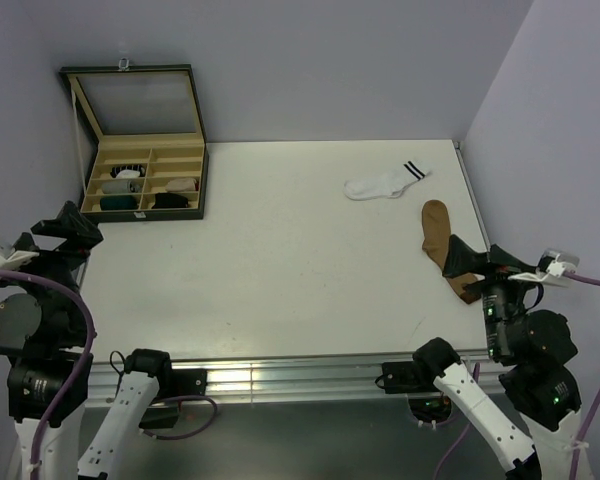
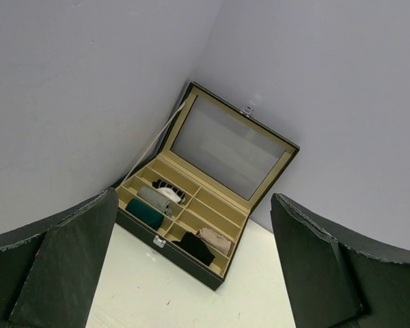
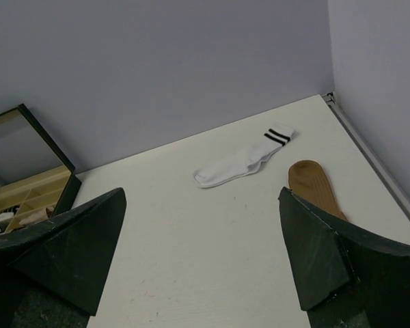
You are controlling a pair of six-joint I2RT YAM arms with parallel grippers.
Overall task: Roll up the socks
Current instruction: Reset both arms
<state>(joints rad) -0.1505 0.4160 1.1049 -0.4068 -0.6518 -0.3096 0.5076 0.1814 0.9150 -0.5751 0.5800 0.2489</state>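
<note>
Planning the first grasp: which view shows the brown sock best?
Top external: the brown sock lies almost whole in view, only crossed by the right gripper near its near end. Right wrist shows just its far end, the rest hidden by that gripper. Left wrist misses it.

Black stripes cross the white sock (image 1: 378, 185); the brown sock (image 1: 437, 232) is plain.
</note>
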